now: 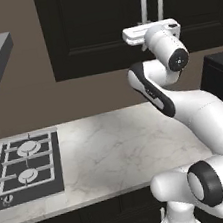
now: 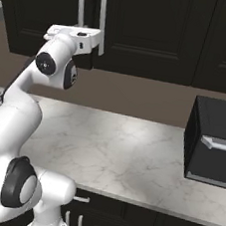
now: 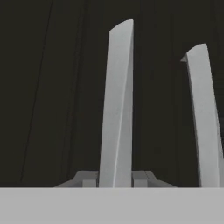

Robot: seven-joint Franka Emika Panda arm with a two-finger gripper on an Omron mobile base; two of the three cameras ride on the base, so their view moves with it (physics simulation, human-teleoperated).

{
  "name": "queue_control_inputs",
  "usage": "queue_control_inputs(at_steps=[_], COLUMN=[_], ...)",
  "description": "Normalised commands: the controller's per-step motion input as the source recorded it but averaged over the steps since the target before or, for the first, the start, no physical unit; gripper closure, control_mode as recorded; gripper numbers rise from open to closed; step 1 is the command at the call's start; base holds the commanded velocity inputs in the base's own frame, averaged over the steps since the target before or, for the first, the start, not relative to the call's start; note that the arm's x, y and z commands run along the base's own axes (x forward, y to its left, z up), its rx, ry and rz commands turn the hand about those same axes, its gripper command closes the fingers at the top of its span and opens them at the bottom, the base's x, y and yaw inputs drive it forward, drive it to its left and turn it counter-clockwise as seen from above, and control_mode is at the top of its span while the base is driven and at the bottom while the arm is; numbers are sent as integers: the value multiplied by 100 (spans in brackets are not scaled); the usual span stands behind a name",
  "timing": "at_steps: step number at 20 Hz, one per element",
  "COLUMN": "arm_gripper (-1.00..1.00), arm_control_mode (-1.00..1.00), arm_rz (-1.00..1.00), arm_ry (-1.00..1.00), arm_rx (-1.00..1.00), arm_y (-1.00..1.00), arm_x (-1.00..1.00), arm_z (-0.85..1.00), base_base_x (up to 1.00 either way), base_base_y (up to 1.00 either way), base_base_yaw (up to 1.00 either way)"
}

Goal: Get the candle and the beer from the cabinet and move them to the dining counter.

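I have the end effector (image 3: 115, 181) up at the cabinet (image 1: 96, 30), its two finger tips closed on one of the two long silver bar handles (image 3: 117, 105). In the hand view that handle rises straight out from between the finger tips; the second handle (image 3: 204, 118) stands just beside it, off to one side and untouched. From the left base view the hand (image 1: 149, 31) sits level at the lower end of the handle pair (image 1: 152, 4); the right base view shows the same, with the hand (image 2: 77, 34) against the handles (image 2: 102, 21).

Both doors look shut. Candle and beer are not visible; I judge they are behind these doors, so directly ahead of the end effector, past the door panel.

Relation the coming move turns on: the gripped handle's long axis is vertical, and the finger tips straddle it crosswise. The handles sit at the meeting edge of the double doors, so the hinge should lie on the far side of the door, away from the neighbouring handle. The pull therefore needs to come back toward the base and arc away from that neighbour.

Below the end effector: marble desk (image 1: 119, 148), gas hob (image 1: 23, 167) off to one side, dark appliance (image 2: 214, 142) to the other

Risk: grip slipping along the bar during the arc
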Motion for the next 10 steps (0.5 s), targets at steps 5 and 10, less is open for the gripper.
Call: queue_control_inputs(at_steps=[5,10], arm_gripper=[100,100], arm_control_mode=[-100,-100], arm_rz=[0,0], arm_ry=[14,13], arm_rx=[0,0], arm_y=[15,20], arm_x=[-37,-41], arm_z=[0,0], base_base_x=[0,0], base_base_y=[0,0], base_base_yaw=[0,0])
